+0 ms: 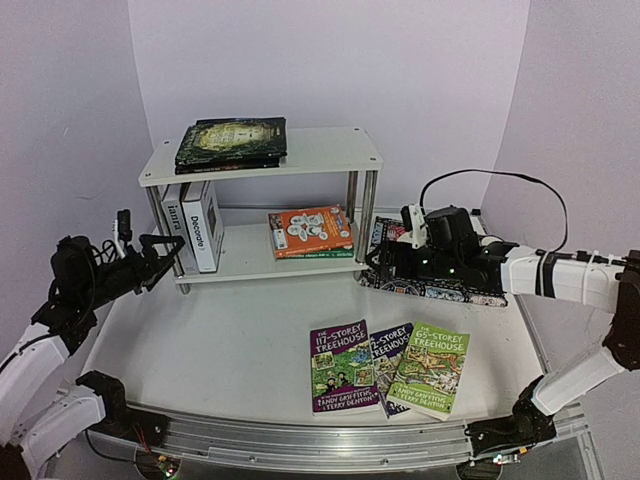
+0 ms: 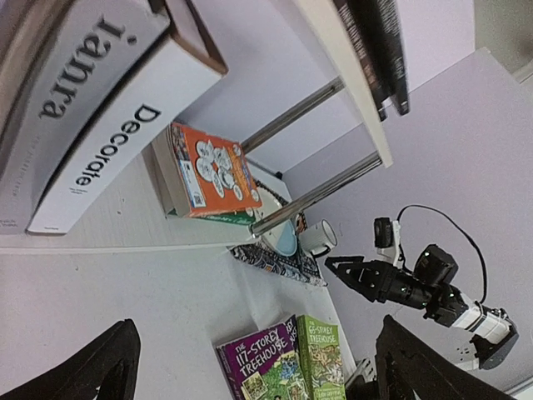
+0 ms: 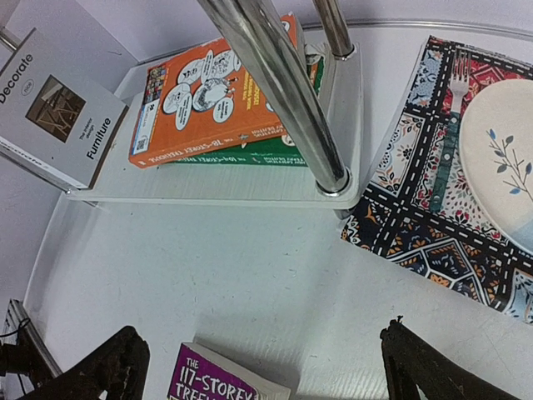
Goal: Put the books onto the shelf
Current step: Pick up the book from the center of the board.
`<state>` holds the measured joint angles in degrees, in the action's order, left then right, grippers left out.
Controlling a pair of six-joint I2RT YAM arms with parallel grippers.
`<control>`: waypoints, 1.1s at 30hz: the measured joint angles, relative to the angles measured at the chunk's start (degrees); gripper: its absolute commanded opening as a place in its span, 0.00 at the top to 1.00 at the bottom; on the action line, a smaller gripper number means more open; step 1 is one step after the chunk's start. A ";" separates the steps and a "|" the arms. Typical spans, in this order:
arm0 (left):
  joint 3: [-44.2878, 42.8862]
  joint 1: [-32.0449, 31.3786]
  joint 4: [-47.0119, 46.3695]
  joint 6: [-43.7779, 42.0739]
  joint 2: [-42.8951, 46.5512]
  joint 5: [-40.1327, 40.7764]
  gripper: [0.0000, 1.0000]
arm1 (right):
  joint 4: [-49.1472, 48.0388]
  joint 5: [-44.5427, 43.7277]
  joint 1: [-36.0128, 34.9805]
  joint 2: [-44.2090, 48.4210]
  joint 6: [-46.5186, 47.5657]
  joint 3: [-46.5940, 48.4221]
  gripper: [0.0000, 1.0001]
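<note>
Three paperbacks (image 1: 392,350) lie nearest in the top view: purple, blue and green, flat on the table (image 1: 230,340) in an overlapping fan, well in front of the shelf (image 1: 320,150). A stack of dark books (image 1: 232,142) lies on its upper board. On the lower board two white hardbacks (image 1: 193,228) stand at the left and an orange book (image 1: 310,230) lies at the right. The left end effector (image 1: 175,255) hangs near the shelf's left end, jaws wide, holding nothing. The right end effector (image 1: 380,262) hovers over the mat (image 1: 450,290) beside the shelf's right posts, likewise wide and empty.

Left wrist view: the hardbacks' spines (one reads "Decorate") fill the upper left, with both fingers spread at the bottom corners.

Right wrist view: the orange book rests on a green book (image 3: 250,157), behind a chrome post (image 3: 283,83). A plate (image 3: 500,158) and fork (image 3: 454,125) lie on the mat.
</note>
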<state>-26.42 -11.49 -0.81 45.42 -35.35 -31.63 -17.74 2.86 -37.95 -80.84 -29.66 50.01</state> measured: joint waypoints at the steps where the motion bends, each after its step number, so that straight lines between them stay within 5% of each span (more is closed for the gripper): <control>1: -0.79 -2.39 -0.17 -0.12 -2.80 1.11 0.00 | 0.21 0.12 0.00 0.00 -0.15 -0.07 0.03; 6: -6.21 -20.70 -0.19 -1.96 -15.92 9.34 0.00 | 0.90 0.58 0.00 0.06 -0.96 -0.10 0.02; 10: -11.31 -29.35 -0.78 -2.40 -22.07 12.52 0.00 | 2.42 1.09 -0.02 1.36 -2.12 -0.63 0.03; 25: -12.98 -40.89 -4.90 5.63 -40.43 13.51 0.00 | 10.07 10.61 -0.72 4.00 -9.54 -6.37 0.15; 33: -18.42 -44.73 -6.64 8.01 -51.73 11.43 0.00 | 11.43 11.77 -8.74 4.24 -13.63 -7.82 0.16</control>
<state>-44.84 -56.23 -7.45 53.43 -87.08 -20.20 -6.31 14.63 -46.70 -76.60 -43.29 42.20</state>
